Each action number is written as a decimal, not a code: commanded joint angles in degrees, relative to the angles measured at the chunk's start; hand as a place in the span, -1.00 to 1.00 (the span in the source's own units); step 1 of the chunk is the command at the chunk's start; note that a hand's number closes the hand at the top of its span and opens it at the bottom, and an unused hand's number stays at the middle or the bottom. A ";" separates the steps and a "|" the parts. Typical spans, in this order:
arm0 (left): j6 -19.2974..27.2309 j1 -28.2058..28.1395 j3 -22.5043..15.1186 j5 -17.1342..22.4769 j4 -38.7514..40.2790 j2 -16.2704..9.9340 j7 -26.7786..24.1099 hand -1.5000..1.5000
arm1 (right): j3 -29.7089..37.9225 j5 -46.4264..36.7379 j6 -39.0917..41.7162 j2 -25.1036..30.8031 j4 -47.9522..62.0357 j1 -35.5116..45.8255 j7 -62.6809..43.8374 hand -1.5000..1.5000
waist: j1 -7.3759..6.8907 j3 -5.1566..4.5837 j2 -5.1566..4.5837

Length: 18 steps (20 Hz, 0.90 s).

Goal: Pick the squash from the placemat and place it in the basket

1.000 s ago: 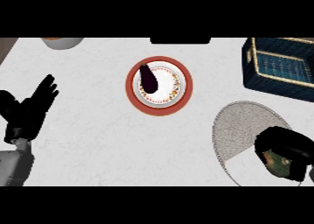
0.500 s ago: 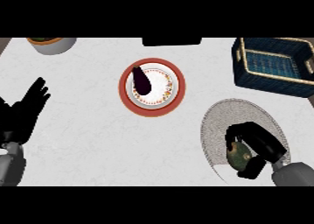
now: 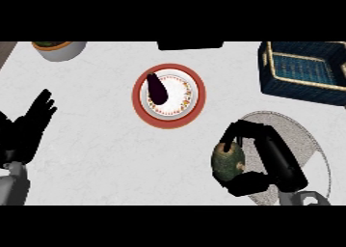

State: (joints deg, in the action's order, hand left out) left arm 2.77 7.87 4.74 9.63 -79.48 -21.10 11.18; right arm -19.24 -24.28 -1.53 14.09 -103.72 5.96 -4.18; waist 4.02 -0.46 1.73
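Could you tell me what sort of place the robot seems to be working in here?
Probably a kitchen counter or dining surface: a pale, marbled top carries a red-rimmed plate holding a dark eggplant, a woven basket, and a round placemat beside which the right hand grips a squash.

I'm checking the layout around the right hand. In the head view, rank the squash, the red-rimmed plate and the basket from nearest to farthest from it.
1. Squash: inside the right hand, just left of the placemat.
2. Plate: up and left, mid-counter.
3. Basket: upper right corner.
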 commanded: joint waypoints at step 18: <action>-1.66 4.92 -0.81 -0.96 -1.92 1.26 4.25 0.00 | 19.17 -6.21 10.81 3.85 -10.01 40.39 -50.49 1.00 | -4.54 0.42 -1.73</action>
State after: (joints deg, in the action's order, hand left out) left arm 1.00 11.86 3.81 8.83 -80.14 -19.94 13.35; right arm -1.36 -27.30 10.41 17.43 -120.68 40.59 -54.23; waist -0.13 -0.09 0.14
